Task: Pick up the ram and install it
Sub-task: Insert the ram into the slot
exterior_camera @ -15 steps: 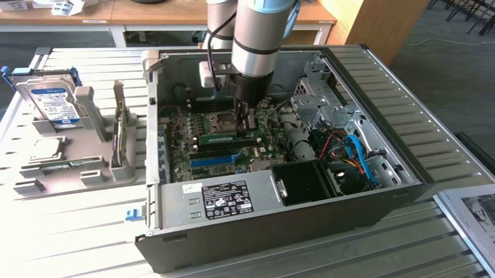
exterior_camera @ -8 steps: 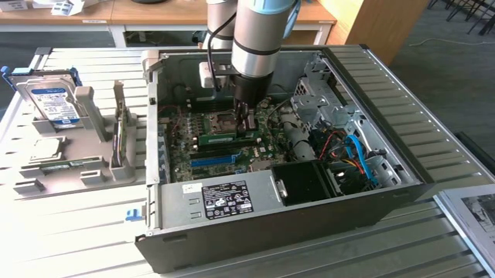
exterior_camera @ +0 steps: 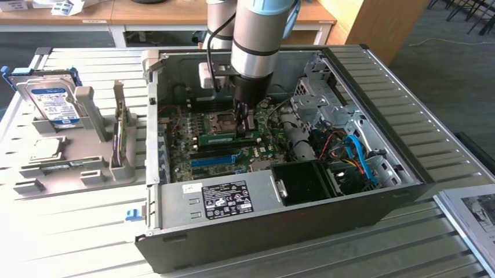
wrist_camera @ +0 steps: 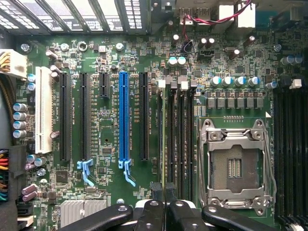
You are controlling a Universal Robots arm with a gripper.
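The ram (exterior_camera: 224,138) is a narrow green stick lying along a memory slot on the motherboard (exterior_camera: 203,165), beside the empty processor socket (exterior_camera: 224,121). In the wrist view the ram (wrist_camera: 165,139) shows edge-on as a thin line running away from my fingertips (wrist_camera: 156,190). My gripper (exterior_camera: 247,128) reaches straight down into the open computer case, over one end of the stick. Seen from the wrist, the gripper (wrist_camera: 164,188) is shut, with the ram's thin edge caught between the black tips.
The case walls (exterior_camera: 255,231) and the drive cage (exterior_camera: 317,95) with its cables hem in the board. A grey fixture (exterior_camera: 69,174) on the exterior view's left holds a hard drive (exterior_camera: 54,104), a square silver chip (exterior_camera: 46,149) and another upright green stick (exterior_camera: 118,139). Empty black slots (wrist_camera: 180,139) flank the ram.
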